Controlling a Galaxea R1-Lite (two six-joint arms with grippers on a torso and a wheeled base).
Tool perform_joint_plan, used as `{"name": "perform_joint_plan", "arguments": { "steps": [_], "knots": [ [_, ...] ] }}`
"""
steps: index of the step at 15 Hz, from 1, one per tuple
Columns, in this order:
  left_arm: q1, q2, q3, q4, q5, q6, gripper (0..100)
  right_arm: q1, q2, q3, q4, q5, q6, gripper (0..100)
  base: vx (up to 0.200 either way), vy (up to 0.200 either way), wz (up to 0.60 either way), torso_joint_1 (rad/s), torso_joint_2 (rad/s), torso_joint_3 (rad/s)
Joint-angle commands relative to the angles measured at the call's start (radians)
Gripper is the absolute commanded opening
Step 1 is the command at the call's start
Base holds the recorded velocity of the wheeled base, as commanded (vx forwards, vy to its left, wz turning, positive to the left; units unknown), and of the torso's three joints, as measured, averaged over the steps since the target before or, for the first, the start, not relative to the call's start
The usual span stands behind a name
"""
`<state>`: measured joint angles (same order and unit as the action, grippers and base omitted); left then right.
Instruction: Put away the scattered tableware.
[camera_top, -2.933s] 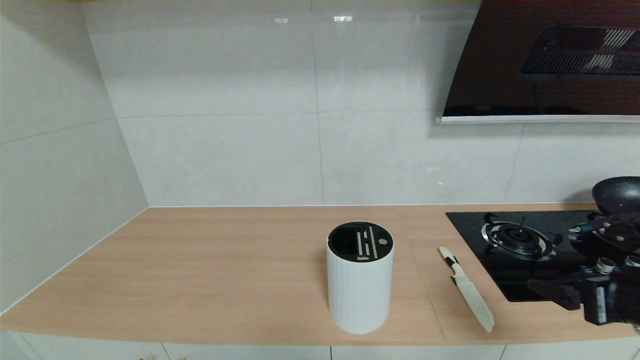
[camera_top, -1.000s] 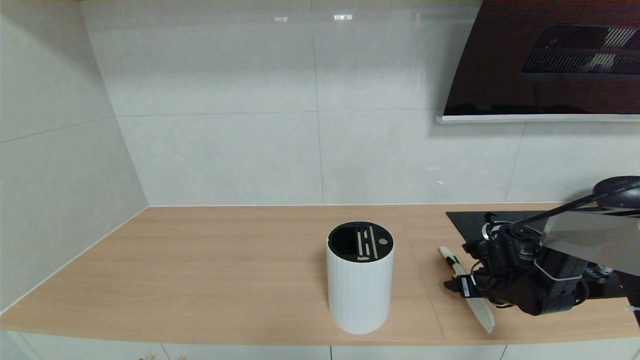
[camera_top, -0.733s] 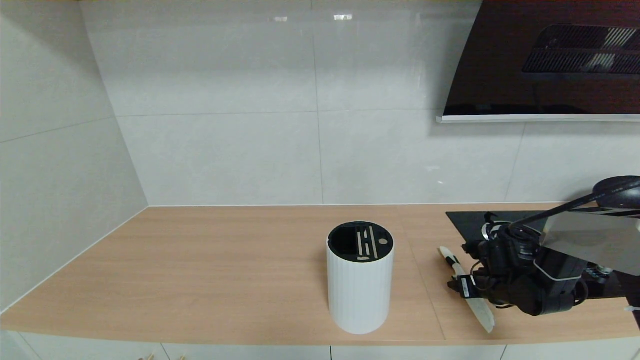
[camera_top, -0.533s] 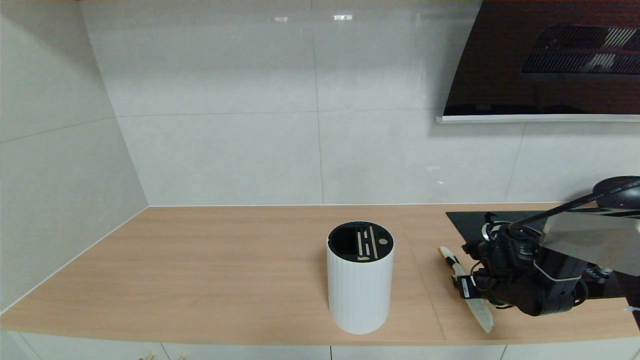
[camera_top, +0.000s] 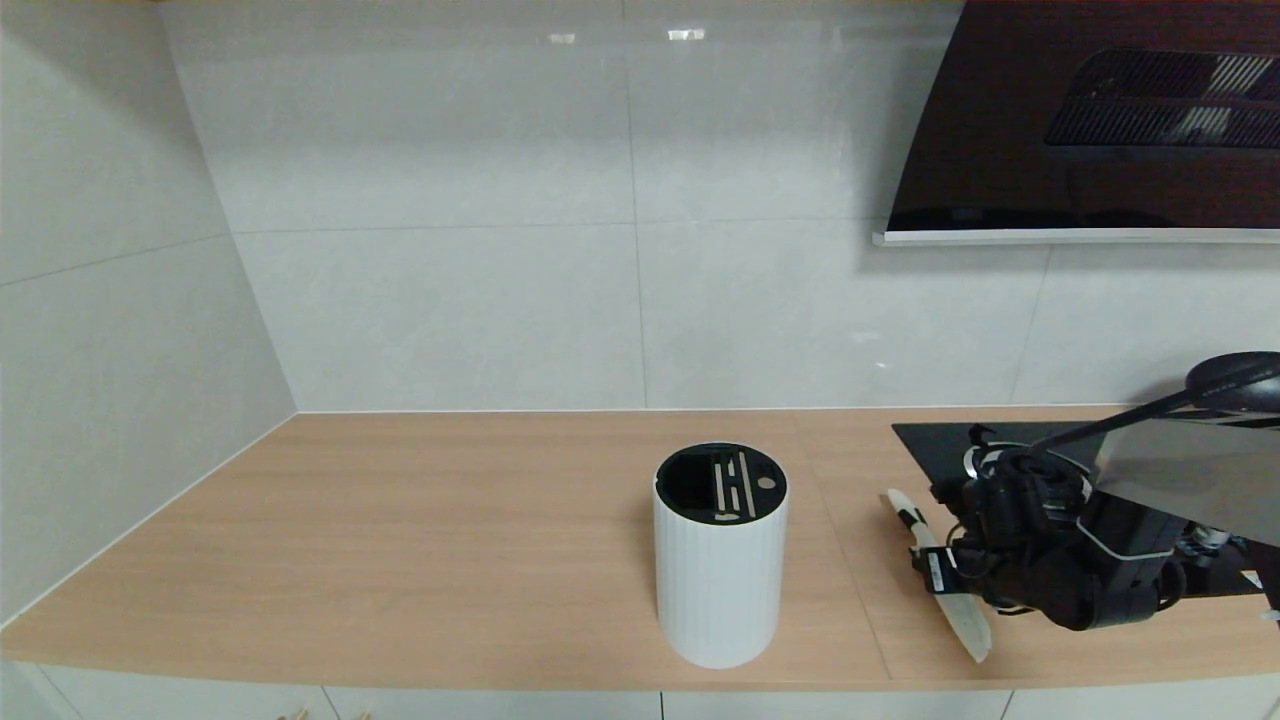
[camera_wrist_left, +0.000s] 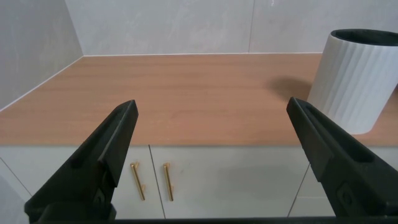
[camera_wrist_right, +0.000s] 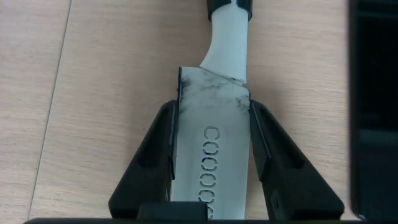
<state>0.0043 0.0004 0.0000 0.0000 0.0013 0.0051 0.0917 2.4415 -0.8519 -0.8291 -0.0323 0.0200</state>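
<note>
Right wrist view: right jaws clench the knife (camera_wrist_right: 214, 93) by its blade, right of the white holder (camera_top: 720, 580); left jaws spread wide, empty.

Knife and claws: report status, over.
Left claw open, off the counter front edge. Right claw shut on knife blade, beside hob. Bare counter between knife and white holder.

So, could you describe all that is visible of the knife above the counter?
The knife has a pale blade with dark smudges and some print, and a white handle with black bands. It seems to be held just above the wooden counter, beside the black hob, handle toward the wall. The right tool grips its blade across the width, near the handle.
</note>
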Motion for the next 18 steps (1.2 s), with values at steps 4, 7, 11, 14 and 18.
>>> {"name": "perform_joint_plan", "arguments": {
  "steps": [4,7,11,14,18],
  "knots": [
    [0.0,0.0,-0.005,-0.006,-0.004,-0.002,100,0.003,-0.213,0.079,-0.002,0.002,0.015,0,0.0,0.0,0.0,0.0,0.0,0.0],
    [-0.013,0.082,-0.278,0.121,-0.181,-0.007,100,0.066,-0.432,0.096,0.01,0.002,0.052,0,0.0,0.0,0.0,0.0,0.0,0.0],
    [-0.017,0.536,-0.566,0.186,-0.406,0.032,100,0.214,-0.622,0.008,0.13,-0.003,0.054,0,0.0,0.0,0.0,0.0,0.0,0.0],
    [-0.035,0.851,-0.675,0.13,-0.442,0.164,100,0.306,-0.714,-0.033,0.16,-0.024,0.057,0,0.0,0.0,0.0,0.0,0.0,0.0],
    [-0.188,1.149,-0.678,-0.107,-0.435,0.046,100,0.428,-0.819,0.01,0.17,-0.046,0.112,0,0.0,0.0,0.0,0.0,0.0,0.0]
  ]
}}
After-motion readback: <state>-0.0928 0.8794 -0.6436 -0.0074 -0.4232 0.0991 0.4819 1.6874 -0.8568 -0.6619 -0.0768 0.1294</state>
